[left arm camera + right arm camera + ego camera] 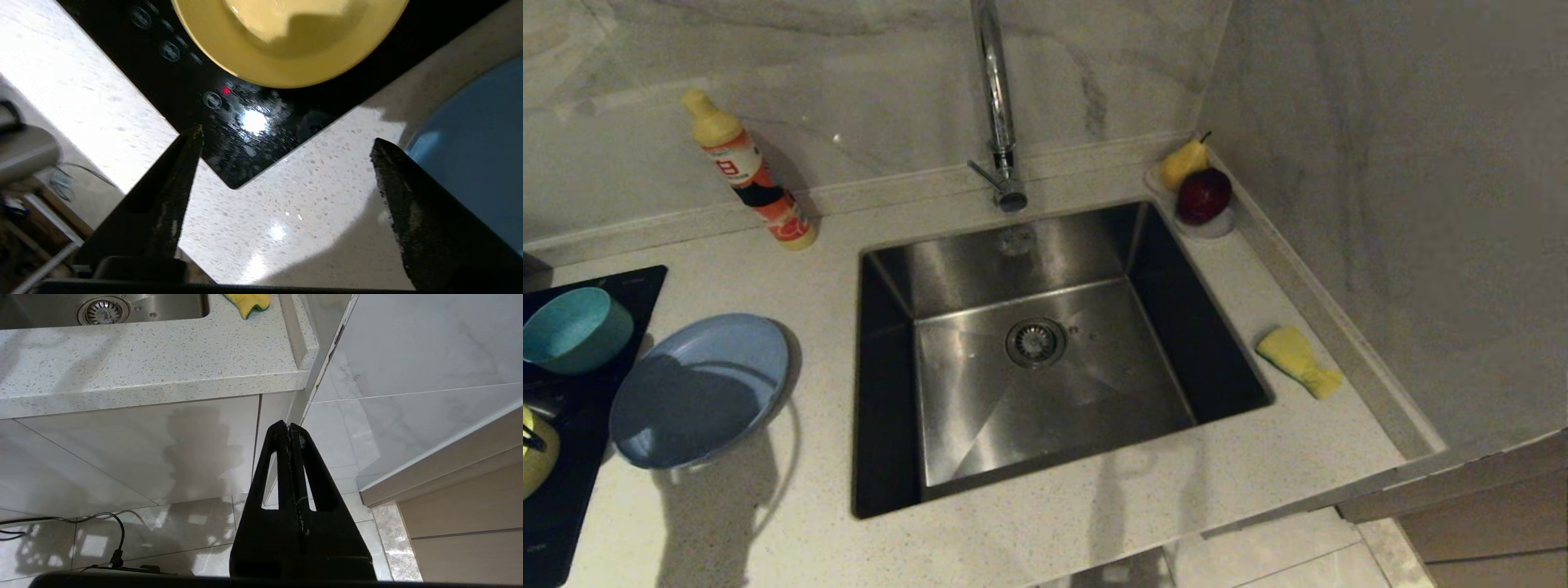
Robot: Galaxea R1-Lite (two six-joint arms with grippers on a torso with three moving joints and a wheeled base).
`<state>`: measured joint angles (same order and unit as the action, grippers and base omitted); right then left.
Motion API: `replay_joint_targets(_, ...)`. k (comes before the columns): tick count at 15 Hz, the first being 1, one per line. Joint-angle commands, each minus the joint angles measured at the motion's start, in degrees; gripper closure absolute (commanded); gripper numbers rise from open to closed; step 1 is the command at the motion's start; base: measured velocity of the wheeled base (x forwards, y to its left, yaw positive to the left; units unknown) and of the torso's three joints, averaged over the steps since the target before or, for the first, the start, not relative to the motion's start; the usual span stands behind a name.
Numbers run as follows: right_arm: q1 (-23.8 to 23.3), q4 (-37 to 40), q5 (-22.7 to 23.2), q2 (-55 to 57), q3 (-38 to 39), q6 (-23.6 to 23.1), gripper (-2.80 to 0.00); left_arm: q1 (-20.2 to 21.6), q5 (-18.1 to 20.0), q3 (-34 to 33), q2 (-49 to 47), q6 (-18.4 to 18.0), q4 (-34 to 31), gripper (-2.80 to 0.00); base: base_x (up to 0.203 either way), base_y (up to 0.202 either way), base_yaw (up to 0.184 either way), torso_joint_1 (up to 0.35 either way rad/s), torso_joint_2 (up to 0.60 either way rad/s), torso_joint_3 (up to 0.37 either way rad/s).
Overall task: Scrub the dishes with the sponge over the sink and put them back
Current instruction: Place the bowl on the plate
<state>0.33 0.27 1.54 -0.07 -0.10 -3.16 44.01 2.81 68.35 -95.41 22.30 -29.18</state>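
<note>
The sink is sunk into the middle of the counter under a chrome faucet. The yellow sponge lies on the counter to its right, also in the right wrist view as the sponge. Left of the sink are the periwinkle plate, the teal bowl and the yellow bowl, the bowls on a black cooktop. My left gripper hangs open and empty over the counter, short of the yellow bowl, beside the plate. My right gripper is shut and empty, parked below the counter.
A dish-soap bottle stands at the back left. A clear dish with a pear and a red apple sits at the sink's back right corner. The black cooktop reaches the counter's left edge. A wall closes the right side.
</note>
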Motion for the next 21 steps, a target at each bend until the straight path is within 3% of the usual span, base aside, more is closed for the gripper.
replay_joint_targets(1,0.0,0.0,0.0,0.0,0.0,0.0,0.0,0.7,1.9,0.2,-2.8,0.3,-0.2,-2.8,0.0,0.0,0.0,0.0,0.0,0.0)
replay_joint_targets(12,0.0,0.0,0.0,-0.1,0.0,0.0,0.0,1.3,4.8,1.5,-8.3,0.2,6.2,-2.8,0.0,0.0,0.0,0.0,0.0,0.0)
replay_joint_targets(16,0.0,0.0,0.0,0.0,0.0,0.0,0.0,1.3,6.0,3.4,-7.5,-0.5,5.7,-2.8,0.0,0.0,0.0,0.0,0.0,0.0)
replay_joint_targets(21,0.0,0.0,0.0,-0.1,0.0,0.0,0.0,1.3,7.9,2.5,-1.7,-7.9,4.1,-2.8,0.0,0.0,0.0,0.0,0.0,0.0)
